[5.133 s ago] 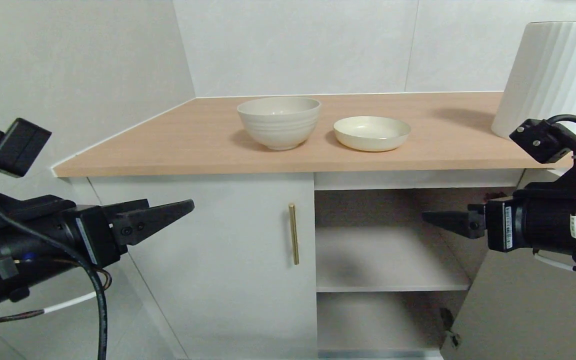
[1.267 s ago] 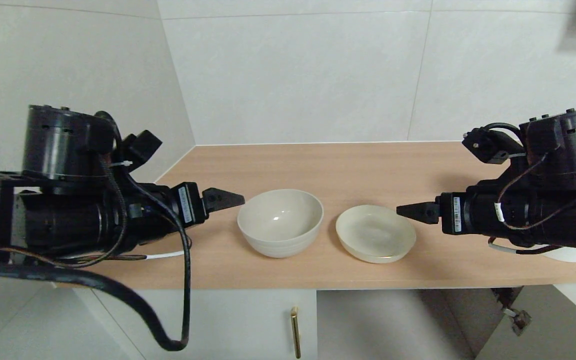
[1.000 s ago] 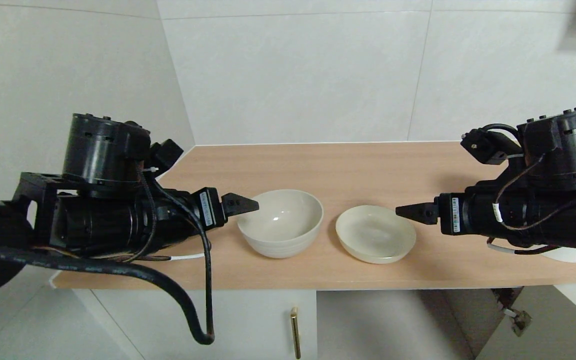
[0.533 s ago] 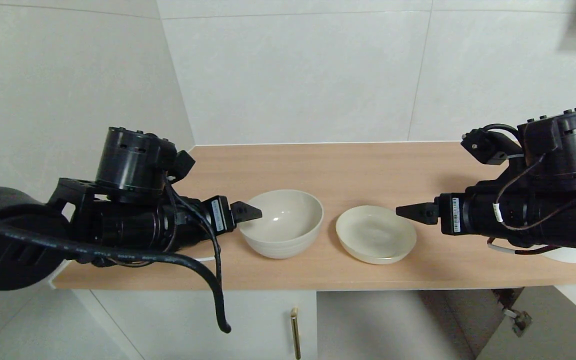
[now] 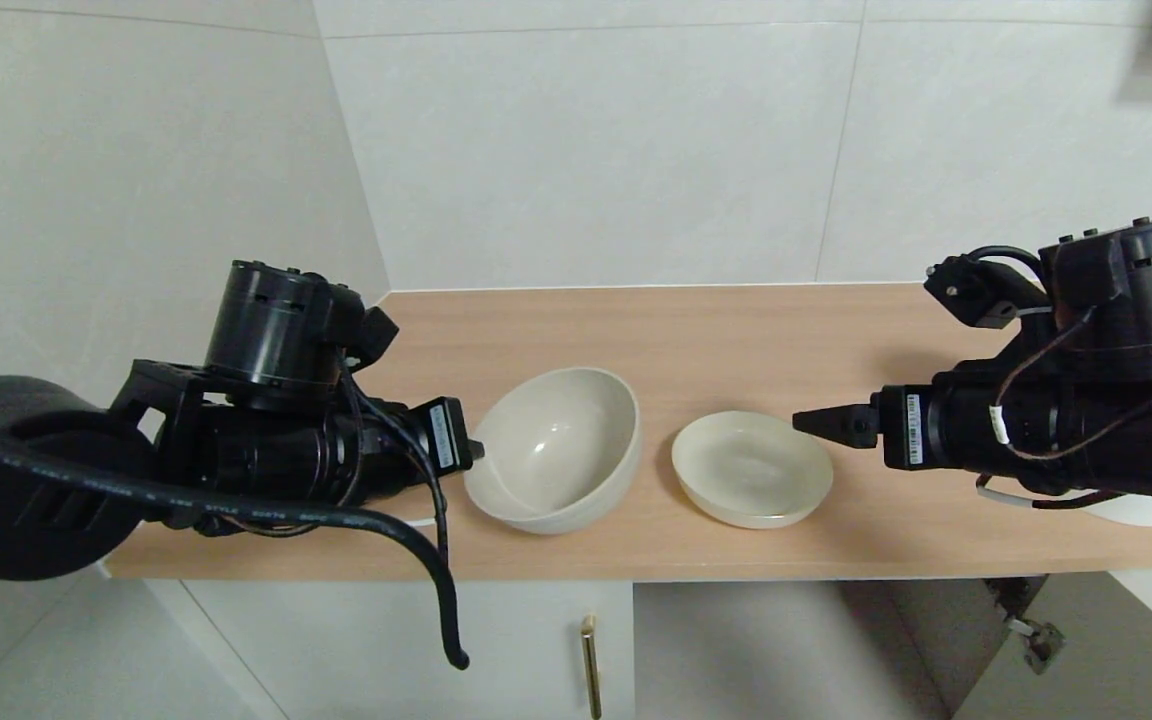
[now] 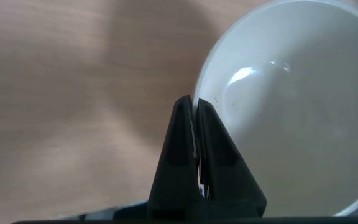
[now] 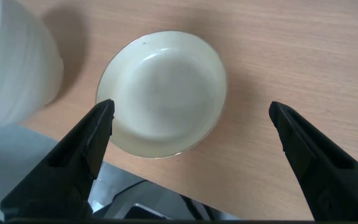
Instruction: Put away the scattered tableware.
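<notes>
From the head, our left gripper (image 5: 474, 452) is clenched on the near rim of the deep cream ceramic bowl (image 5: 556, 450). The bowl sits right at the gripper's tip, tilted so its mouth turns toward that arm. We judge the tilt comes from pinching a single wall: the weight hangs off one side. We cannot tell whether its base touches the pale wooden desk (image 5: 696, 340). Our right gripper (image 5: 816, 422) hovers with its tip just beside the edge of the shallow cream dish (image 5: 751, 470), which lies flat on the desk between the two grippers, near the bowl but apart from it

In the left wrist view, the left gripper (image 6: 195, 102) has one finger inside the bowl (image 6: 291, 112) and one outside, closed tight with the thin rim between them. That is a fair hold for a smooth, curved wall, though it may slip if swung. The desk (image 6: 55, 93) lies beyond

In the right wrist view, the right gripper (image 7: 190, 109) is released, with its fingers spread wide. The dish (image 7: 160, 81) lies ahead of it, between the lines of the two fingers, untouched. A white ribbed vessel (image 7: 11, 62) stands just beside the dish, outside one finger. We read this as waiting its turn over the desk (image 7: 291, 50)
</notes>
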